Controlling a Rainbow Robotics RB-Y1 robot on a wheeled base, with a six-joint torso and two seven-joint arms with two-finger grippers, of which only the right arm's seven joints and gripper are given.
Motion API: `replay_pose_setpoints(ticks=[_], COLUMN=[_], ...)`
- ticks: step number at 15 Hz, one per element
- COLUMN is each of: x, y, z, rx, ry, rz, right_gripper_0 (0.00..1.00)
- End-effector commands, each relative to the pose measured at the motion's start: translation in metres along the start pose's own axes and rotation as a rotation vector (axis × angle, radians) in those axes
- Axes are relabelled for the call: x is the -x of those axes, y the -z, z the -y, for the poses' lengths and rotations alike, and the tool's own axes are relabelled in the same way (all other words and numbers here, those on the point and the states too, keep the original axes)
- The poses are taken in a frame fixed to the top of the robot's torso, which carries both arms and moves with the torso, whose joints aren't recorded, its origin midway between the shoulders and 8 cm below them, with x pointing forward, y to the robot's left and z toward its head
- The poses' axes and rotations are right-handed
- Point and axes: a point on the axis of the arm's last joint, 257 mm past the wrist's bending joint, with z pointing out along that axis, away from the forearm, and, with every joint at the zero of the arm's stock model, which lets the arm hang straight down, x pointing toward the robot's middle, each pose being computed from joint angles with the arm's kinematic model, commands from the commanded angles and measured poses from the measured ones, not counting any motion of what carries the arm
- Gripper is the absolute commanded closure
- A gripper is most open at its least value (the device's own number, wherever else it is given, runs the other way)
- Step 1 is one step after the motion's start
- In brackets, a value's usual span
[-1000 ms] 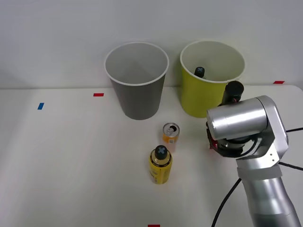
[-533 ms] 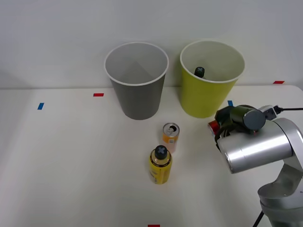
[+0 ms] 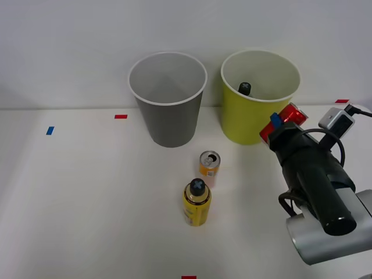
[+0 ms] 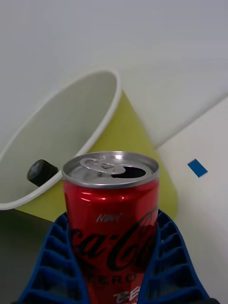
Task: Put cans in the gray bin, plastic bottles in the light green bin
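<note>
Red can [image 4: 111,223] sits clamped between your right gripper [image 4: 114,266]'s 2 blue ribbed fingers [image 4: 173,256], lifted just beside the light green bin [image 3: 250,119], which already holds 1 black-capped bottle [image 3: 244,88]. That bin is the wrong one for it. Carry the can level, since its tab is open, past the green rim and on to the gray bin [image 3: 170,119]; release only once you are over its mouth. Stay high enough to clear the orange can [image 3: 209,164] and yellow bottle [image 3: 196,203] standing on the table [image 3: 87,197].
</note>
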Motion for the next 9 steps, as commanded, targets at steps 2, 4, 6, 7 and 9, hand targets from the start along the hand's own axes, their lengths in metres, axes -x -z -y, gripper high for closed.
replay_pose_setpoints(ticks=[2,4,6,7,9], x=[0.022,0.034,0.038,0.033,0.03], y=[0.013,0.024,0.035,0.039,0.047], z=[-0.021,-0.039,-0.064,-0.077,-0.1], rx=[0.13,0.178,0.257,0.296,0.357], ry=[0.133,0.123,0.12,0.127,0.17], rz=[0.091,0.118,0.134,0.132,0.16], right_gripper_0=[0.87,0.87,0.87,0.87,0.86])
